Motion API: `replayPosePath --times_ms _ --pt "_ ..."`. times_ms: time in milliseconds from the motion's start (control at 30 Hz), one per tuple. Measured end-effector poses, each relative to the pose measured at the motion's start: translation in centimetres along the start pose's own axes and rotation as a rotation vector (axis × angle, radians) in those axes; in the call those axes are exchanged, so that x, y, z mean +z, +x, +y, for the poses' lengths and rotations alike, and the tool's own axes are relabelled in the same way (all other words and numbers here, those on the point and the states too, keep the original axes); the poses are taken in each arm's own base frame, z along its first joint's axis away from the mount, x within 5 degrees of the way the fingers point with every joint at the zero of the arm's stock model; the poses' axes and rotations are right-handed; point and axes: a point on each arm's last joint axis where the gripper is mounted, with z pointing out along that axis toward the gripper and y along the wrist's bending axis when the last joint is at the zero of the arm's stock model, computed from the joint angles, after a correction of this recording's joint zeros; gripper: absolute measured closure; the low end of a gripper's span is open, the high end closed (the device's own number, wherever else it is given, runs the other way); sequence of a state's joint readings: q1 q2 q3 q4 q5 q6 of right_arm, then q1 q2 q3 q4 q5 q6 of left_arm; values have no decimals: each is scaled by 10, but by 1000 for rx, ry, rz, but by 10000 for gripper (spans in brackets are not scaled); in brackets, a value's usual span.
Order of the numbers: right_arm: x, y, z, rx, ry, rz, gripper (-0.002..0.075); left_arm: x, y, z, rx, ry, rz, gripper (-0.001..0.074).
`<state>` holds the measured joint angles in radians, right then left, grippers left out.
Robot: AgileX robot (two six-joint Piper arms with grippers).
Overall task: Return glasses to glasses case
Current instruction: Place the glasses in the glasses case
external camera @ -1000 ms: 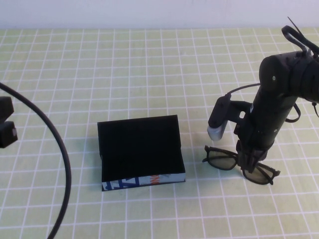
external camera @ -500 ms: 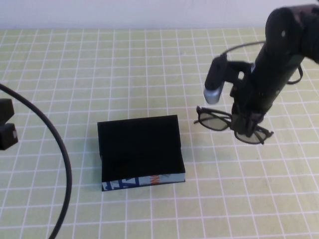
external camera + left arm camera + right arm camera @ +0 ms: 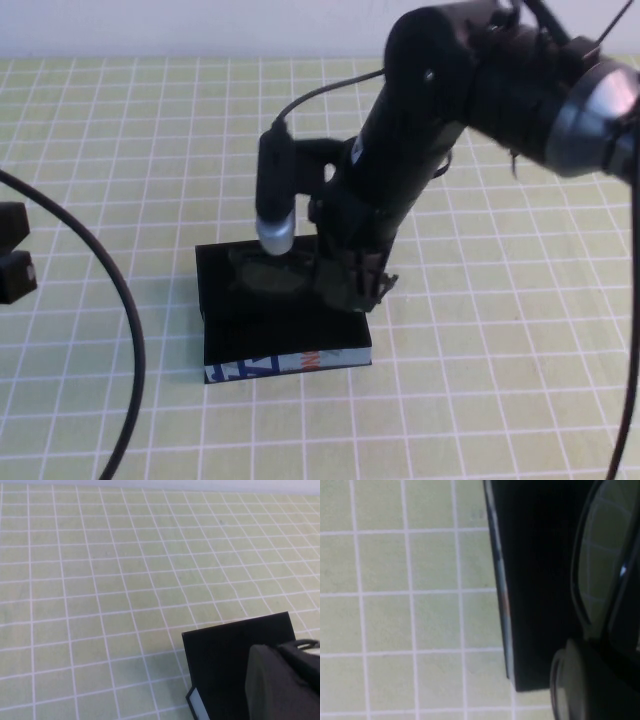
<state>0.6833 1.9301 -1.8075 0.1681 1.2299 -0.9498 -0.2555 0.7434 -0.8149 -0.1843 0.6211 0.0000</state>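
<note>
My right gripper [image 3: 345, 275] is clamped on the glasses [image 3: 285, 275], which hang just under my fingers, over the open case [image 3: 285, 345]. The lining lies directly below and the patterned front wall is nearest me. If I release tilted, a temple could catch the rim. My left gripper [image 3: 12, 250] waits well apart; I cannot tell its opening.

Lighting was pretty even and bright, soft shadows only. The black glasses case [image 3: 285, 310] swallowed all detail, and the right wrist view was blurry close up.
</note>
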Motion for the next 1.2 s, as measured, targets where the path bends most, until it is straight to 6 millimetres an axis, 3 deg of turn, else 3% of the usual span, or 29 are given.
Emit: replayPosePath --times_ms 167,400,667,1000,1100,1200 --pt "33 -15 6 -67 -50 32 724 0 1 0 -2 1 7 737" --pt "65 -11 0 -69 -84 87 724 0 1 0 -3 2 14 737" --pt "66 -15 -4 -74 -35 58 715 0 2 0 -6 5 18 737" --pt "65 -14 -5 -75 -28 67 606 0 2 0 -6 5 21 737" --pt "63 -13 -6 -54 -9 83 624 0 4 0 -6 5 45 737" --pt "47 -17 -9 -11 34 69 694 2 9 0 29 5 105 737"
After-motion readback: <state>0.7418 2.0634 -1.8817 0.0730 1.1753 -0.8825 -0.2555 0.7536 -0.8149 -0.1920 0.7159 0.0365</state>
